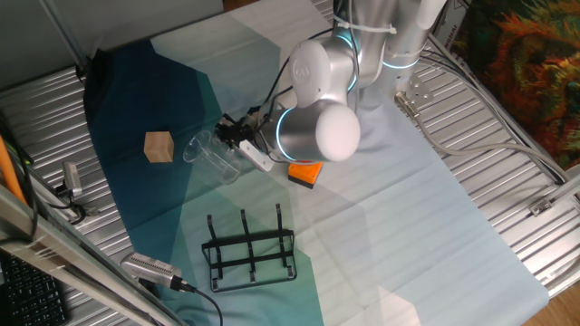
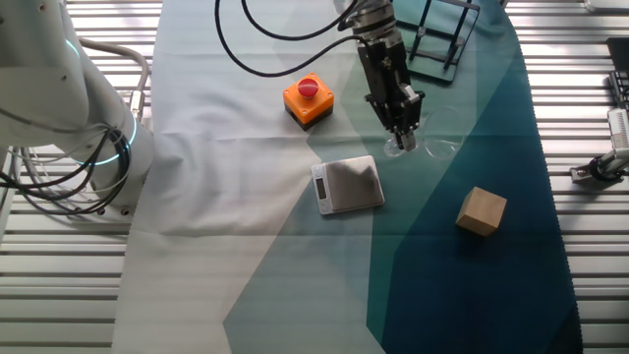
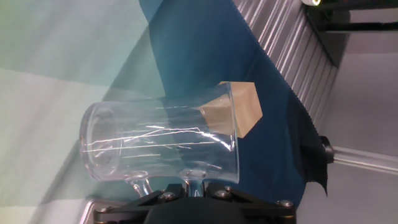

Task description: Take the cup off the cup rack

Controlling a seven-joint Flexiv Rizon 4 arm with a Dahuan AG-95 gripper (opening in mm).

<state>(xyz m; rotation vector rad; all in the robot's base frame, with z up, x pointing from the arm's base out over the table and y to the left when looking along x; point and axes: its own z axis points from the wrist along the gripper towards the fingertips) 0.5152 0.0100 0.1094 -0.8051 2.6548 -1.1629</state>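
Note:
The cup [image 3: 161, 140] is clear glass and lies on its side, open mouth to the right in the hand view. My gripper [image 3: 186, 186] is shut on a thin glass piece at its lower side. In one fixed view the gripper [image 1: 234, 136] holds the cup [image 1: 207, 154] low over the cloth, well away from the black wire cup rack [image 1: 249, 246], whose prongs are bare. In the other fixed view the gripper [image 2: 403, 136] points down with the cup [image 2: 425, 147] at its tips, and the rack [image 2: 442, 34] is at the top edge.
A tan wooden cube [image 1: 159, 146] sits just beyond the cup; it also shows in the other fixed view [image 2: 482, 210] and the hand view [image 3: 245, 107]. An orange button box [image 2: 308, 100] and a flat grey metal plate [image 2: 348, 185] lie beside the gripper. Ribbed metal table edges surround the cloth.

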